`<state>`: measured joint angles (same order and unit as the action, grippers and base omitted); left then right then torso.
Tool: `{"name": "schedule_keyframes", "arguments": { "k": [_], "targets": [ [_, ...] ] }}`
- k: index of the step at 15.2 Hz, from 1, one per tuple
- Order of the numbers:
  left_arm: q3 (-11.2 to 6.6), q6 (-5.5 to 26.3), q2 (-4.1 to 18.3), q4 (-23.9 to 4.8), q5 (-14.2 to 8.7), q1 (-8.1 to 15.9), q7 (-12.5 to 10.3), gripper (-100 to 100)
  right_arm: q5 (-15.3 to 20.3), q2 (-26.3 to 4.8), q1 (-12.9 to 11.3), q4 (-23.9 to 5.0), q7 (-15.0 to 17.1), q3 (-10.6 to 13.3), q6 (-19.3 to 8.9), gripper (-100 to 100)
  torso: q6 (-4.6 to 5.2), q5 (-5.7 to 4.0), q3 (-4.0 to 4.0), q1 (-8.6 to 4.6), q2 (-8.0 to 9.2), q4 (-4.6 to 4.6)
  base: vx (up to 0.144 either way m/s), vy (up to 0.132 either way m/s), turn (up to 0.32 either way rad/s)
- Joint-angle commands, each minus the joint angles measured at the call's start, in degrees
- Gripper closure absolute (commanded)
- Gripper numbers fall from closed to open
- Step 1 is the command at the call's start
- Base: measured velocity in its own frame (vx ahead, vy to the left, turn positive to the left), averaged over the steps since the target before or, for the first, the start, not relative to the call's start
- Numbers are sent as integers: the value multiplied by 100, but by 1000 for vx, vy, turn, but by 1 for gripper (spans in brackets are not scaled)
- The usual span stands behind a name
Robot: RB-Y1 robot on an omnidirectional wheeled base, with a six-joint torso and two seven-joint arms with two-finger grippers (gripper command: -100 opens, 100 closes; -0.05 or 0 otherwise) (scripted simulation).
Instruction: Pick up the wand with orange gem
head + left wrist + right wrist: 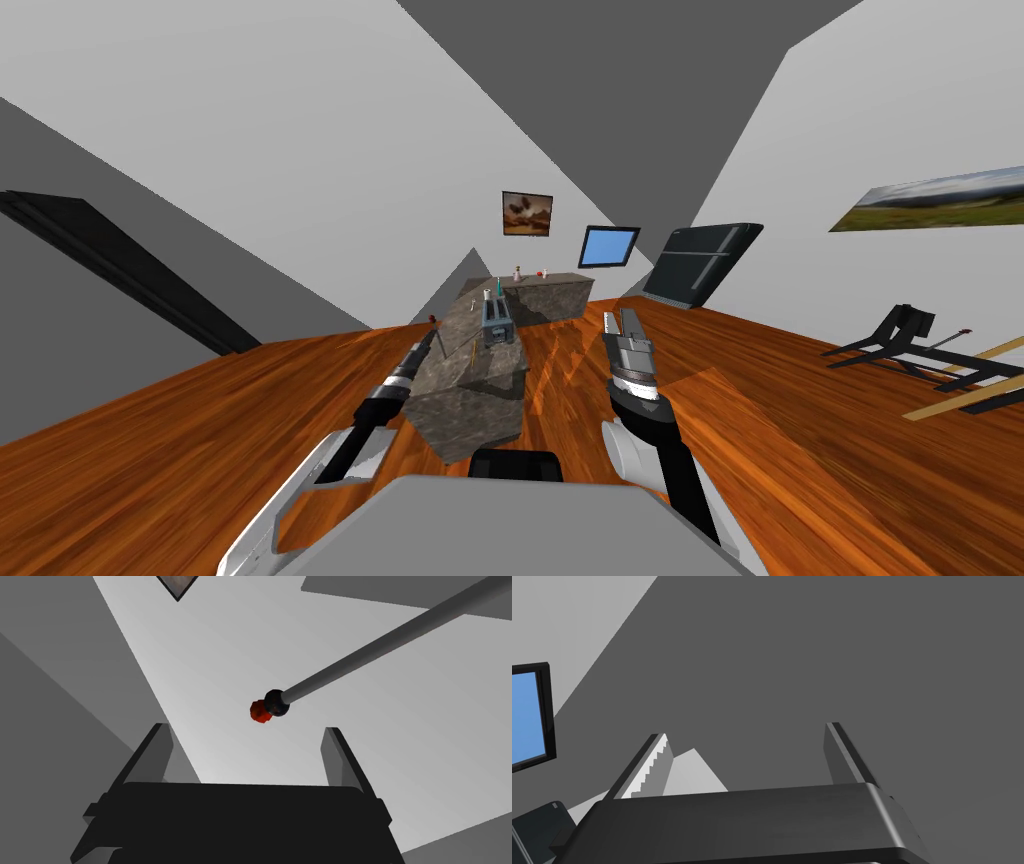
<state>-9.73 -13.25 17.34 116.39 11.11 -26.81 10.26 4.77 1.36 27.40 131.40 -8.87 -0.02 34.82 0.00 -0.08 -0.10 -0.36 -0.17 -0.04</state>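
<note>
Wand: thin grey shaft [375,646] ending in a dark collar [276,702] and an orange gem [259,711]. The gem end points toward the left claw [246,727] and the shaft runs away from it.
Place: the head view puts the red tip at the left edge of the table [470,400], just past the left claw. I cannot tell what the wand rests on.
Left claw: released, blades wide apart. The gem sits just ahead of them, about on the centre line, not touching either blade.
Right claw [619,318]: released as well, held up to the right of the table, idle.
Handling (judgement): light, stiff, slim. The smooth round shaft is likely slippery between thin blades and may roll or pivot if pinched off-centre.
Gem (judgement): small, knobbly, perhaps fragile — a poor place to squeeze.
Hold (judgement): on the shaft just behind the collar, which should act as a stop against sliding.
Next (judgement): advance until the blades straddle the shaft, then clench.
Risk: a blade nudging the gem first — the wand could swing away.
</note>
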Motion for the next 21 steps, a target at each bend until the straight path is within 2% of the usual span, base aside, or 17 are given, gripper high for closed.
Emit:
{"name": "schedule_keyframes", "arguments": {
  "k": [1, 15, 18, 19, 20, 21],
  "targets": [
    [-72, 107, 142, -195, 160, 48, 169, -100, 0, 0, 0, 0, 0, 0, 0, 0, 0, 0, 0, 0, 0, 0, 33, -86, -10],
    [-569, 887, 1286, -1606, 1384, 322, 1381, -100, 0, 0, 0, 0, 0, 0, 0, 0, 0, -1, 2, -6, 3, 1, 39, -97, -6],
    [-648, 1014, 1470, -1842, 1581, 368, 1576, -100, 0, 0, 0, 0, 0, 0, 0, 0, -1, -1, 4, 3, 6, 2, 23, -72, 31],
    [-611, 953, 1375, -1738, 1505, 350, 1491, -100, 0, 0, 0, 0, 0, 0, 0, 0, 0, 1, 4, 7, 8, 2, 8, -34, 9],
    [-616, 969, 1383, -1762, 1525, 358, 1522, -100, 0, 0, 0, 0, 0, 0, 0, 0, 0, 2, 6, 15, 11, 3, 3, -14, 3],
    [-616, 970, 1382, -1761, 1524, 357, 1524, 100, 0, -1, 0, 0, 0, -1, 0, 0, 0, 4, 8, 22, 13, 3, 2, -7, 1]
  ]
}}
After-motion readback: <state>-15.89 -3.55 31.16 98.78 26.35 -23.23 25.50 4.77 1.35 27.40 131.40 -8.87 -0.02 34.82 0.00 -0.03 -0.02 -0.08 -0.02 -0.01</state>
